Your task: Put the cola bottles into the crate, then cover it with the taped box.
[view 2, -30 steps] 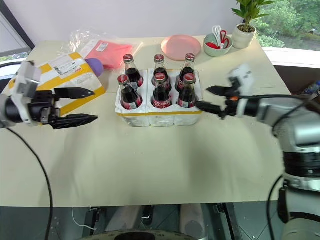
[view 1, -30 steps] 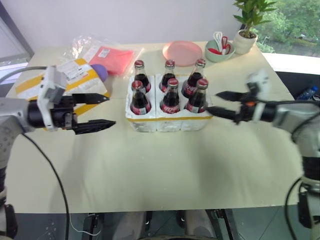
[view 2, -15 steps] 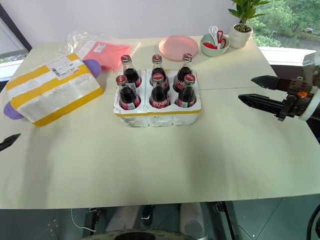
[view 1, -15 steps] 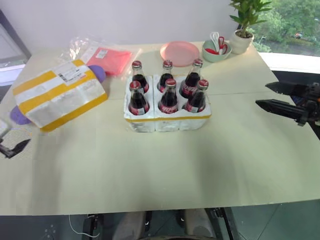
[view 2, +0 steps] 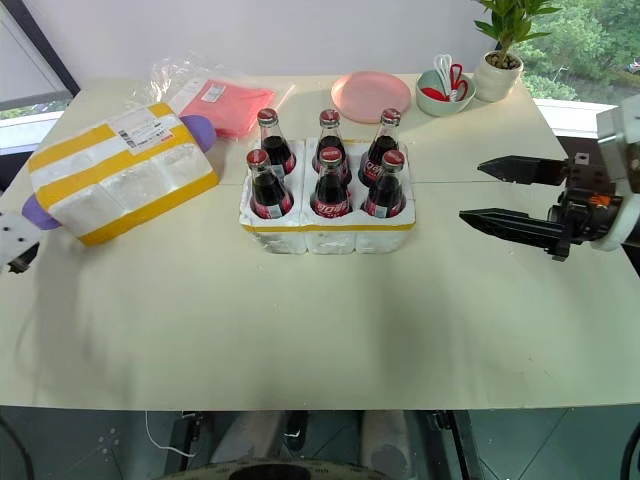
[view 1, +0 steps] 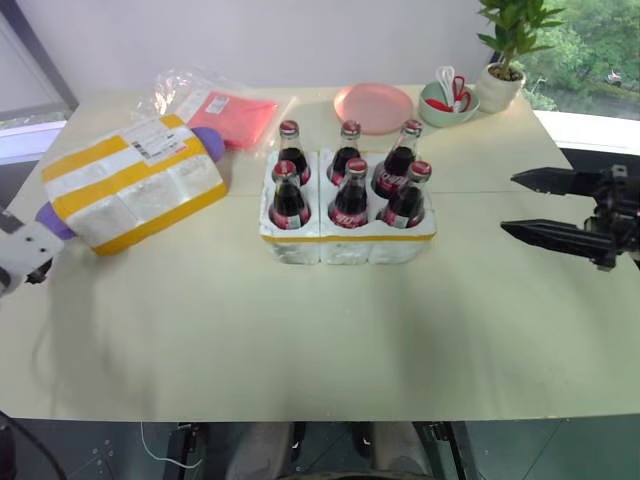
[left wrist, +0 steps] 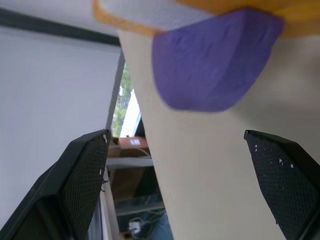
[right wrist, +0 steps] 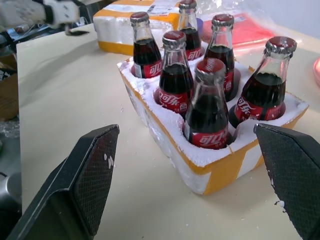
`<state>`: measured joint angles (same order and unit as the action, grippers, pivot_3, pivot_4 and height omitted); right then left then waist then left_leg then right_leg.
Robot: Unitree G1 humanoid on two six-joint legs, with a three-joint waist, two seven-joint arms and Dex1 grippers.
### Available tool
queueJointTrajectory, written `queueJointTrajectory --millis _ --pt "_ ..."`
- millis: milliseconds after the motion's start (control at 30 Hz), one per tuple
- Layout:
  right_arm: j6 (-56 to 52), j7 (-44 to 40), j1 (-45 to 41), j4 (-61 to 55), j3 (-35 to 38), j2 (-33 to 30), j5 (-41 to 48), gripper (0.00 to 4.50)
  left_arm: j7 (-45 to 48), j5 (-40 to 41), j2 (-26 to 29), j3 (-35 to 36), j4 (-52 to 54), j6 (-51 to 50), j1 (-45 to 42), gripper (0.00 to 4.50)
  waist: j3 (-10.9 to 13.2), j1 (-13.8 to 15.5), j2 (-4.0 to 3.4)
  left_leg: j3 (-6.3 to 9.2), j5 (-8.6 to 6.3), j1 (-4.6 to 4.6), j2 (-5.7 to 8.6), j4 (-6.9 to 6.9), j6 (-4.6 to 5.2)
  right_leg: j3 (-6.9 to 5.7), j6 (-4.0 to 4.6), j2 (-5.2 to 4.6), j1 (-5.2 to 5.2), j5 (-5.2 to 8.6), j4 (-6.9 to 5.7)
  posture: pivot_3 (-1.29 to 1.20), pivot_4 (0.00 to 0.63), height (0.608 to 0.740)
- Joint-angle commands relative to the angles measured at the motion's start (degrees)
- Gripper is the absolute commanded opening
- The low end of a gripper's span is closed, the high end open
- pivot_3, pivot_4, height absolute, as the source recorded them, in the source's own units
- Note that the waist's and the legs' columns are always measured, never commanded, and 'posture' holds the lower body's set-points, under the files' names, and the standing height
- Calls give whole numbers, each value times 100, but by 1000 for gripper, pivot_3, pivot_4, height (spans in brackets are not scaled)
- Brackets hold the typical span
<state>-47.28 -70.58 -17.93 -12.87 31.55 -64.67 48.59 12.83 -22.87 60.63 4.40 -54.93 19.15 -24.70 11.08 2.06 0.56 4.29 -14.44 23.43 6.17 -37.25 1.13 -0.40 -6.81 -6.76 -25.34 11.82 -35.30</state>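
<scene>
Head view: six cola bottles [view 2: 330,175] seated in crate [view 2: 328,228], table centre. Taped box [view 2: 122,170] lies at far left. L gripper [left wrist: 185,190], R gripper [view 2: 510,195]: jaws apart, empty. Next: grip box both sides, keep level, lower straight over caps.

A pale cream table [view 1: 300,330] stands against a plain white wall [view 1: 250,40]. A window [view 1: 590,60] at the far right corner shows green foliage outside; a dark window frame [view 1: 35,50] rises at the far left. Grey floor [view 2: 520,445] lies below the near edge.
</scene>
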Motion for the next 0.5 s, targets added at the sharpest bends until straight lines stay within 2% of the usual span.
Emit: queueJointTrajectory --millis 33,267,367,500 --pt "-90 -59 79 -247 545 -234 218 4422 -475 -327 22 -422 -600 408 -455 4500 -1 11 1 0 0 0 0 1 0 0 0 0 0 0 0 0 150 740" --pt "-215 70 373 -402 893 -271 261 4422 -834 -631 -196 -1069 -1385 484 -1217 4500 -9 5 16 0 1 -2 -2 -14 -1 0 -2 0 8 -6 -3 0 150 740" --pt "-272 135 447 -492 1008 -272 307 4500 -801 -648 -275 -1214 -1569 495 -1440 3572 -9 14 16 -1 1 -2 -1 -14 0 0 -2 0 7 -6 -5 0 150 740" --pt "-310 186 547 -565 1118 -263 327 4500 -835 -635 -311 -1316 -1684 473 -1621 1630 -10 11 17 -1 1 -2 -1 -14 0 0 -3 0 8 -6 -4 0 150 740"
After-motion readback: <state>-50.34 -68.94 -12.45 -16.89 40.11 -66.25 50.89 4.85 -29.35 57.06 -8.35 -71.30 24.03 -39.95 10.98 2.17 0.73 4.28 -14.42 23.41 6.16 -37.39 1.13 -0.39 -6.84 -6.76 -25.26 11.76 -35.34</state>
